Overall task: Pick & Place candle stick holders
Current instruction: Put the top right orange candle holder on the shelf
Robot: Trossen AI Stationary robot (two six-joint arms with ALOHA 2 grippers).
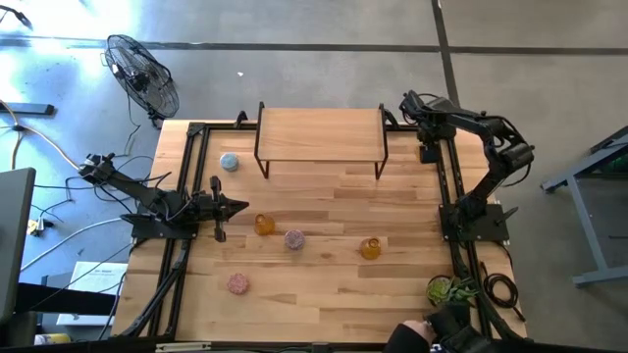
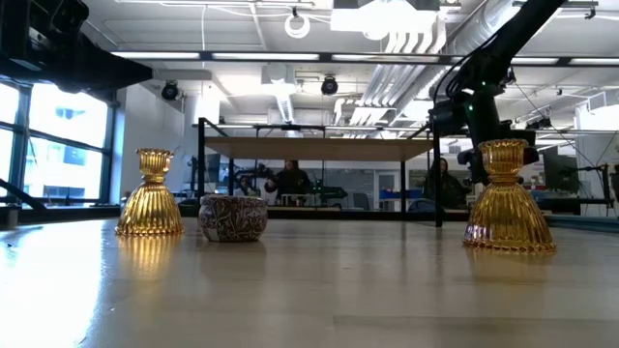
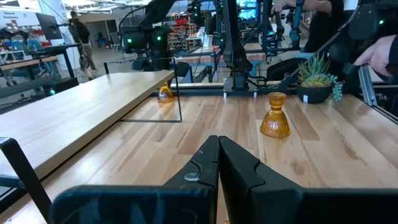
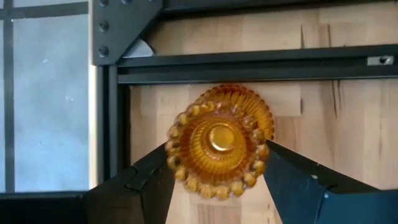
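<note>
My right gripper (image 4: 217,149) is at the table's far right corner (image 1: 429,147), pointing down and part open around an amber candle stick holder (image 4: 219,140), which also shows in the left wrist view (image 3: 165,93). Two more amber holders (image 1: 264,225) (image 1: 370,248), two pink ones (image 1: 293,238) (image 1: 237,283) and a pale blue one (image 1: 230,162) stand on their bases on the table. My left gripper (image 1: 235,206) waits shut and level at the left side, touching nothing. My right gripper has the amber holder between its two open fingers, which are at opposite sides of the beaded rim (image 4: 175,163). The fingers come steeply from above. The holder stands upright between them, next to the black frame rail (image 4: 249,62). Whether its base rests on the table I cannot tell.
A wooden shelf on black legs (image 1: 321,135) stands at the far middle. A potted green plant (image 1: 449,289) sits at the near right corner, with a person's hand (image 1: 422,333) close by. Black frame rails (image 1: 446,186) run along both table sides.
</note>
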